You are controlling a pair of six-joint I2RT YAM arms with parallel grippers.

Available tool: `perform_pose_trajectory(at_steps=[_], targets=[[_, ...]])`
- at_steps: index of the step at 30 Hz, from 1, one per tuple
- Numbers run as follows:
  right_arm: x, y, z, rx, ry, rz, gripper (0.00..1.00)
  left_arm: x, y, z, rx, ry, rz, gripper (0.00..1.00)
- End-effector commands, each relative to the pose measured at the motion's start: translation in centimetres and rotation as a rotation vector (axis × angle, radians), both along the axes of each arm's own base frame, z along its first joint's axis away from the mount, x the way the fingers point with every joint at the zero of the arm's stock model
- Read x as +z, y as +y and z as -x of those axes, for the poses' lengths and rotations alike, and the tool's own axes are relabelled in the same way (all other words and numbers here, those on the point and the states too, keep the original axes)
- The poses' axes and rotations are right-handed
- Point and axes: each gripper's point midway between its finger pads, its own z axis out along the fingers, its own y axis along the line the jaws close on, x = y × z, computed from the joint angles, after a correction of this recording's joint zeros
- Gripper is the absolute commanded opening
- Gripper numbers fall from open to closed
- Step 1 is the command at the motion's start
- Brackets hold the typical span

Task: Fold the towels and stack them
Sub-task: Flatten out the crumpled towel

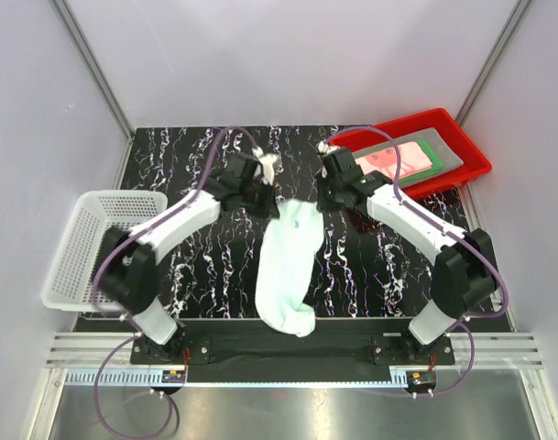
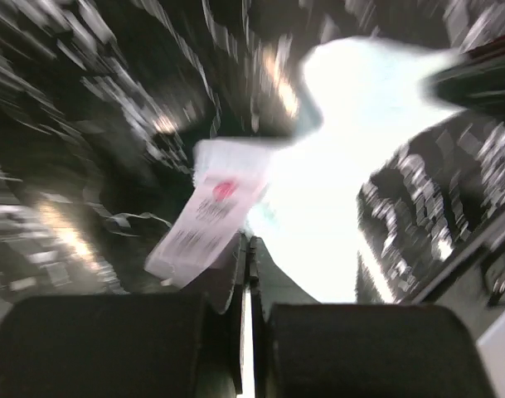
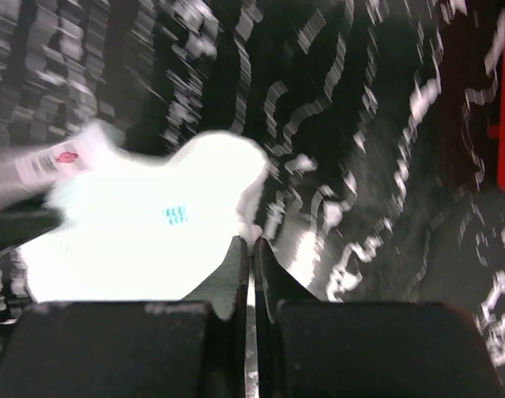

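A pale blue-white towel [image 1: 288, 266] hangs in a long bunch from between my two grippers down to the table's near edge. My left gripper [image 1: 273, 194] is shut at the towel's upper edge, and the left wrist view shows its tips [image 2: 250, 242] closed beside the towel's care label [image 2: 204, 217]. My right gripper [image 1: 319, 203] is shut on the other upper corner, with a tuft of cloth pinched at its tips [image 3: 254, 239]. A pink towel [image 1: 399, 158] lies folded on a green towel and a grey towel [image 1: 446, 149] in the red tray [image 1: 475, 156]. Both wrist views are blurred.
A white lattice basket [image 1: 86, 247] stands at the table's left edge. The red tray sits at the far right corner. The black marbled table top [image 1: 196, 160] is bounded by white walls behind and at the sides.
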Motion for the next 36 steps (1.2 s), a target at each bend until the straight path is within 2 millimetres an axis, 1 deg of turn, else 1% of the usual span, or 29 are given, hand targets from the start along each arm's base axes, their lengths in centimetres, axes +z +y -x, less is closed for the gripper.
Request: perform_pose_trajectory(at_steps=[1, 2, 3, 4, 5, 6, 7, 8, 9, 10, 11, 13, 14, 16, 17, 19, 20, 21, 22, 23, 24, 26, 27, 28, 30, 32, 34, 35, 36], targets=[[3.7, 2.0, -0.9, 0.084, -0.04, -0.072, 0.0, 9.7, 2.6, -1.0, 0.138, -0.243, 0.041, 0.0], [3.9, 2.2, -0.8, 0.087, -0.039, -0.083, 0.0, 10.3, 2.9, -0.5, 0.158, -0.25, 0.062, 0.0], [3.4, 2.0, -0.5, 0.085, -0.031, -0.079, 0.0, 10.2, 2.9, 0.3, 0.16, -0.249, 0.075, 0.0], [3.2, 1.7, -0.3, 0.064, -0.023, -0.078, 0.0, 9.3, 3.3, 1.5, 0.167, -0.231, 0.078, 0.0], [1.8, 1.3, 0.4, 0.061, 0.009, -0.057, 0.0, 8.4, 3.0, 2.2, 0.181, -0.196, 0.093, 0.0], [1.1, 0.9, 0.8, 0.055, 0.025, -0.05, 0.0, 7.3, 2.8, 2.9, 0.182, -0.167, 0.096, 0.0], [0.6, 0.6, 1.0, 0.047, 0.028, -0.041, 0.0, 4.5, 3.0, 4.2, 0.177, -0.111, 0.076, 0.0], [-0.1, 0.3, 1.4, 0.044, 0.04, -0.03, 0.0, 3.6, 2.5, 4.6, 0.193, -0.084, 0.097, 0.0], [-1.6, -0.4, 2.3, 0.039, 0.069, -0.008, 0.0, 2.4, 2.6, 5.0, 0.209, -0.053, 0.094, 0.0], [-2.0, -0.6, 2.6, 0.046, 0.07, -0.003, 0.0, 1.0, 2.7, 5.5, 0.217, -0.019, 0.09, 0.0], [-3.2, -1.4, 3.1, 0.033, 0.083, 0.032, 0.0, -1.0, 2.8, 6.3, 0.239, 0.043, 0.084, 0.0], [-3.6, -2.3, 3.2, 0.03, 0.077, 0.067, 0.0, -2.7, 3.3, 6.8, 0.279, 0.091, 0.059, 0.0], [-4.1, -2.6, 3.5, 0.029, 0.083, 0.082, 0.0, -3.3, 3.5, 7.2, 0.293, 0.116, 0.053, 0.03], [-4.4, -2.9, 3.6, 0.031, 0.081, 0.091, 0.0, -3.0, 3.2, 7.1, 0.283, 0.114, 0.063, 0.19], [-4.9, -3.2, 3.9, 0.033, 0.095, 0.102, 0.0, -2.9, 3.4, 7.2, 0.274, 0.113, 0.043, 0.32], [-5.6, -3.4, 4.3, 0.034, 0.11, 0.109, 0.0, -1.2, 3.3, 6.1, 0.262, 0.066, 0.03, 0.4], [-6.1, -3.6, 4.7, 0.036, 0.121, 0.114, 0.0, -1.1, 4.1, 5.7, 0.254, 0.039, -0.018, 0.48], [-6.5, -3.8, 4.9, 0.031, 0.128, 0.121, 0.0, 0.1, 4.0, 4.4, 0.26, 0.01, -0.024, 0.51], [-6.9, -4.5, 4.8, -0.007, 0.128, 0.15, 0.0, 0.1, 4.3, 4.0, 0.259, 0.01, -0.041, 0.51], [-7.3, -5.1, 4.9, -0.024, 0.14, 0.168, 0.0, 0.2, 4.8, 3.1, 0.26, 0.004, -0.049, 0.51], [-7.5, -5.3, 4.9, -0.032, 0.147, 0.173, 0.0, 0.3, 4.8, 2.6, 0.261, 0.005, -0.048, 0.51], [-7.9, -5.2, 5.0, -0.027, 0.161, 0.168, 0.0, -0.2, 4.6, 1.8, 0.239, 0.015, -0.05, 0.51], [-7.9, -4.9, 5.0, -0.02, 0.16, 0.155, 0.0, -0.4, 4.3, 1.7, 0.219, 0.017, -0.044, 0.51], [-8.0, -4.8, 5.0, -0.016, 0.162, 0.148, 0.0, -1.0, 3.7, 1.8, 0.184, 0.027, -0.027, 0.51], [-7.9, -4.7, 5.0, -0.012, 0.156, 0.14, 0.0, -2.0, 3.2, 1.8, 0.144, 0.039, -0.03, 0.51], [-7.8, -4.6, 5.0, -0.007, 0.153, 0.141, 0.0, -3.7, 2.9, 1.8, 0.103, 0.07, -0.043, 0.51], [-7.9, -4.7, 5.0, -0.003, 0.154, 0.142, 0.0, -4.4, 2.1, 2.2, 0.054, 0.096, -0.021, 0.49], [-7.8, -4.7, 5.0, -0.002, 0.153, 0.142, 0.0, -5.2, 2.0, 2.2, 0.047, 0.118, -0.026, 0.48], [-7.8, -4.5, 5.0, 0.003, 0.151, 0.139, 0.0, -5.5, 1.9, 2.2, 0.048, 0.125, -0.025, 0.47]])
